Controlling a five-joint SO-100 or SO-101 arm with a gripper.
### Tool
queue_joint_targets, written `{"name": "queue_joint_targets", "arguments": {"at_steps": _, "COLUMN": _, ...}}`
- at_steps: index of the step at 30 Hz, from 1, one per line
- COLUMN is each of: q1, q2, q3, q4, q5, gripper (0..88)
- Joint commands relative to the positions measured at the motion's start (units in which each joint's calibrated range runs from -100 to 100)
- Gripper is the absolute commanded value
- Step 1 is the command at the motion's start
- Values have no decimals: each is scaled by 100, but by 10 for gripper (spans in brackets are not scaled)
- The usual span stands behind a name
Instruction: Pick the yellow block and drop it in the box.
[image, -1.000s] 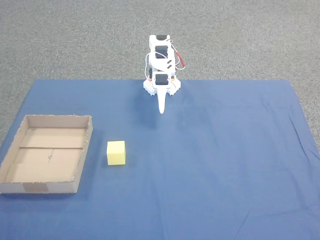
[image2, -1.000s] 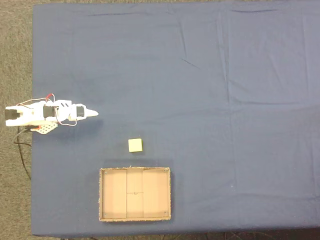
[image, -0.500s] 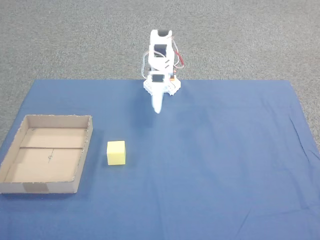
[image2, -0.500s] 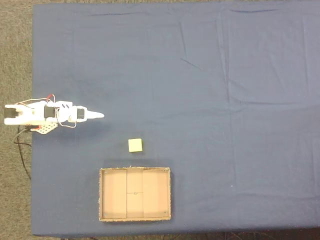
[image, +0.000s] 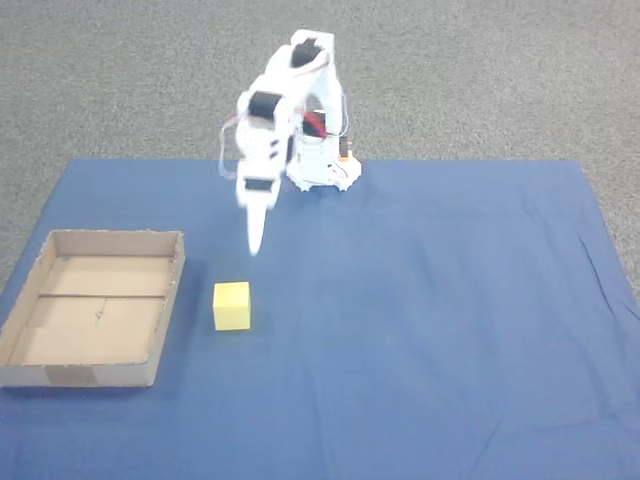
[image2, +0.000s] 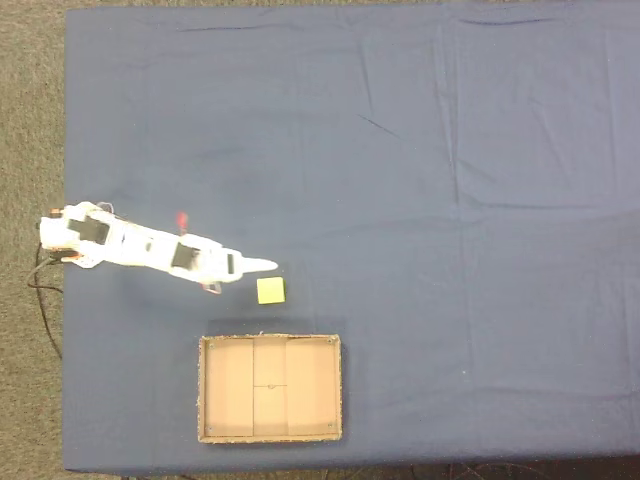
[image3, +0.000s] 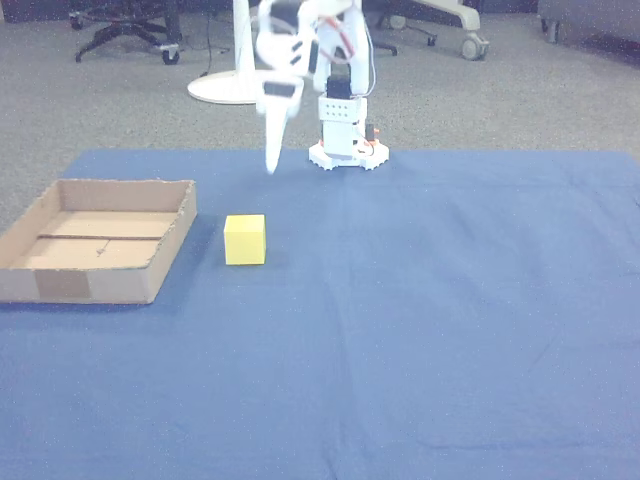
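Observation:
The yellow block (image: 232, 305) (image2: 270, 290) (image3: 245, 239), a small pale-yellow cube, rests on the blue cloth just right of the box in the other view. The box (image: 30, 375) (image2: 270, 437) (image3: 60, 285) is a shallow brown cardboard tray with a floor seam and holds nothing. My white gripper (image: 254, 245) (image2: 270, 264) (image3: 271, 165) hangs in the air, fingers spread apart and aimed down. It holds nothing and hovers behind the block, apart from it. Motion blurs the arm.
The arm's base (image: 322, 170) (image3: 345, 150) stands at the far edge of the blue cloth (image: 420, 330). Grey carpet surrounds the cloth. Chair legs and a white round stand (image3: 225, 88) sit on the floor behind in the other view.
The arm has swung from pointing straight out over the cloth toward the block's side and reached further out. Its tip now hangs close behind the block. Block and box have not moved.

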Motion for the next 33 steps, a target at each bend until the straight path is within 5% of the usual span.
{"name": "queue_joint_targets", "arguments": {"at_steps": 1, "q1": 128, "q2": 1352, "q3": -1819, "q4": 683, "q5": 83, "gripper": 545}}
{"name": "queue_joint_targets", "arguments": {"at_steps": 8, "q1": 427, "q2": 3057, "q3": -4027, "q4": 1410, "q5": 298, "gripper": 522}}
{"name": "queue_joint_targets", "arguments": {"at_steps": 17, "q1": 388, "q2": 3843, "q3": -4453, "q4": 1154, "q5": 459, "gripper": 492}}
{"name": "queue_joint_targets", "arguments": {"at_steps": 33, "q1": 333, "q2": 4341, "q3": -4842, "q4": 1005, "q5": 435, "gripper": 254}}
